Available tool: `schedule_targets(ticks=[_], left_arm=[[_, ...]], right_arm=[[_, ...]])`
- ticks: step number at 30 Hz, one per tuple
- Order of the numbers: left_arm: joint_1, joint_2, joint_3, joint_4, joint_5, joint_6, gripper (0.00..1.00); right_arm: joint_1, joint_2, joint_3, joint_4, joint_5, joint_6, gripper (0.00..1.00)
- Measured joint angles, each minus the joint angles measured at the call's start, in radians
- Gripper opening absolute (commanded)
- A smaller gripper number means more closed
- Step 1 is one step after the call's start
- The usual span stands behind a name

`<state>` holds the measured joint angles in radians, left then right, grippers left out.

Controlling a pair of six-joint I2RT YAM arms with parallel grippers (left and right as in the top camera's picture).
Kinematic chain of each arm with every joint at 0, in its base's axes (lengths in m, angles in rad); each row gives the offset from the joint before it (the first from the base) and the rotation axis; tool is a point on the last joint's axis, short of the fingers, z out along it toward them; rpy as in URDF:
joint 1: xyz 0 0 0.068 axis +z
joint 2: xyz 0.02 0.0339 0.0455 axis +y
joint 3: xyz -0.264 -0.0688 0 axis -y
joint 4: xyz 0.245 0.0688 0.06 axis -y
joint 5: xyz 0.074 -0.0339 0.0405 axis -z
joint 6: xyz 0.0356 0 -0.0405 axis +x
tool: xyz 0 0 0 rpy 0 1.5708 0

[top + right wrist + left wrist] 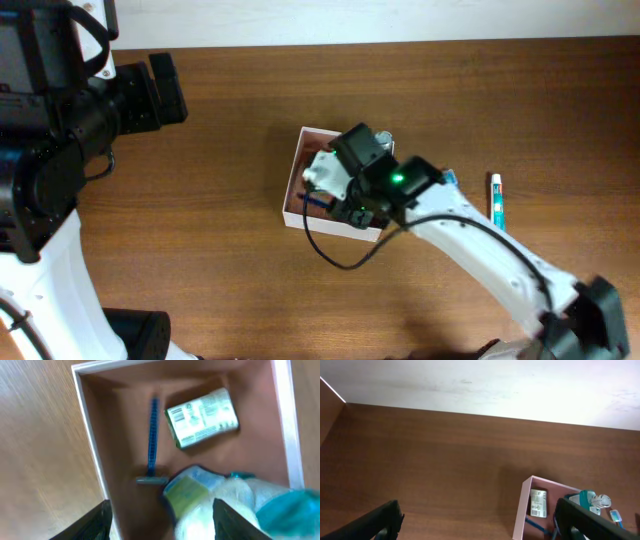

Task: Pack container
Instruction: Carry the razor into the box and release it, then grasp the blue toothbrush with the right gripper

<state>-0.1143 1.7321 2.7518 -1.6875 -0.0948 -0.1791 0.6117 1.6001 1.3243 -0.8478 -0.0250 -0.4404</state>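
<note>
The container (296, 170) is a shallow square box with white walls and a pinkish-brown inside, at mid-table. In the right wrist view its wall (90, 425) frames a blue razor (151, 442), a green-white packet (202, 417) and a white bottle (215, 500) with a green label and teal cap, lying on its side and blurred. My right gripper (160, 525) hovers open just above the box, with the bottle below and between its fingers. My left gripper (480, 527) is open and empty over bare table, left of the box (522, 510).
A white and blue tube (496, 198) lies on the wooden table right of the box. The right arm (480, 250) crosses from the lower right. The left arm's body (60, 130) fills the left edge. A pale wall runs along the far edge.
</note>
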Motion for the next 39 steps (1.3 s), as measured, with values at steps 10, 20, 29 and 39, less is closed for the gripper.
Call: schedule_targets(ticks=[10,20,29,39], left_arm=[[0.000,0.000,0.000,0.000,0.000,0.000,0.99],[0.000,0.000,0.000,0.000,0.000,0.000,0.99],[0.000,0.000,0.000,0.000,0.000,0.000,0.99],[0.000,0.000,0.000,0.000,0.000,0.000,0.99]], right_arm=[[-0.347,-0.218,0.067,-0.109,0.010,0.398,0.70],[-0.621,0.027,0.050,-0.121,-0.003,0.554,0.70],[-0.626,0.356,0.037,-0.096,0.003,0.576,0.59],[-0.626,0.436,0.032,-0.102,0.036,0.584,0.14]])
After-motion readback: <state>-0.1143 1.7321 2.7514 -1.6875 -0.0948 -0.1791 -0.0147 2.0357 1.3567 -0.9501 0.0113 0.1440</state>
